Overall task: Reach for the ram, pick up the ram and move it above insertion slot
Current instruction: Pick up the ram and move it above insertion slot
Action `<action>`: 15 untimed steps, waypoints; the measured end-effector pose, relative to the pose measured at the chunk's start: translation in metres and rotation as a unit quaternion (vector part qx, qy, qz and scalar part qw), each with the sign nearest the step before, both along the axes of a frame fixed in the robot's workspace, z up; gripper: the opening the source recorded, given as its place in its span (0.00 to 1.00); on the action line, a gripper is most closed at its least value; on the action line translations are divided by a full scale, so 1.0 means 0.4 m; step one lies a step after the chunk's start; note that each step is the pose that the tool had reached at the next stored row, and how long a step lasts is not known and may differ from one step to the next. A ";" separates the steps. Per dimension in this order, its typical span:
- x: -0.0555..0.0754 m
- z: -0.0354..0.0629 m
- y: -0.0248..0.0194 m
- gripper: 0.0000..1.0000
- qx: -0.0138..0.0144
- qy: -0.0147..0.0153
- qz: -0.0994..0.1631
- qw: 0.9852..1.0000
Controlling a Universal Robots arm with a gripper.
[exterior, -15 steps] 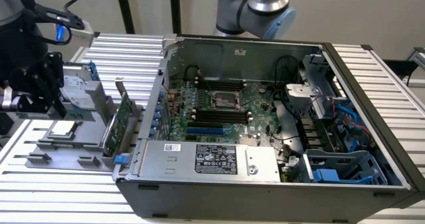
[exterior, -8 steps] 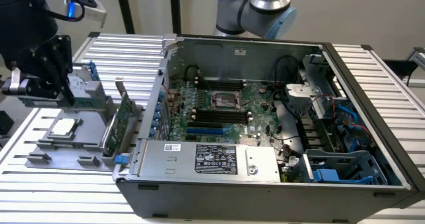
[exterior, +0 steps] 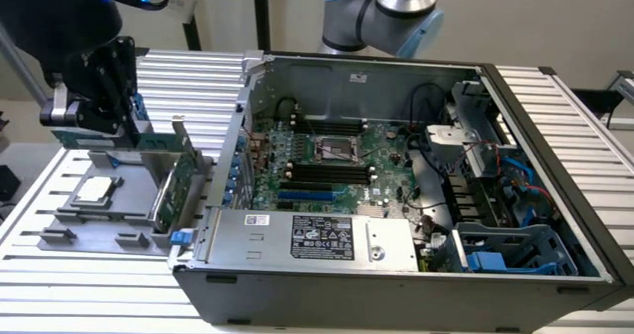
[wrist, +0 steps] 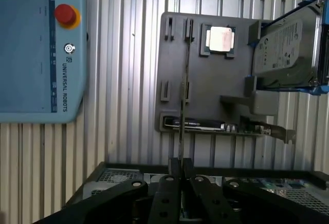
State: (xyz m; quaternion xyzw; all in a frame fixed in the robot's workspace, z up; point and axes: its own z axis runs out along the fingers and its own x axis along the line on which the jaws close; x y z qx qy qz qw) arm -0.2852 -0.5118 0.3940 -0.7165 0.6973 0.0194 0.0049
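Hand (wrist: 181,180) clamped on the ram (wrist: 183,106), fingers pressed together on its middle. Ram held edge-on, lifted above the grey holder tray (exterior: 94,226) on the slatted tabletop (exterior: 40,274), at the exterior view's left of the open computer case (exterior: 396,200).

On the bench (exterior: 554,111), the tray (exterior: 74,226) sits at the exterior view's left of the case (exterior: 396,274); the ram (exterior: 85,135) hangs above the tray.

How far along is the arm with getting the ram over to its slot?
Done: the gripper has closed on the ram, which is lifted clear of the grey holder. In hand: carrying it, beside the computer case. Left: getting above the black memory slots on the motherboard.
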 end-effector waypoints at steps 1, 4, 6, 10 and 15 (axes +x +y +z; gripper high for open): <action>0.011 0.002 0.000 0.14 0.000 0.000 0.000 1.000; 0.046 0.004 0.000 0.14 0.002 0.000 0.000 1.000; 0.068 0.005 0.000 0.14 0.003 0.000 0.000 1.000; 0.114 0.005 0.000 0.14 0.005 0.000 0.000 1.000; 0.170 0.005 0.000 0.14 0.005 0.000 0.000 1.000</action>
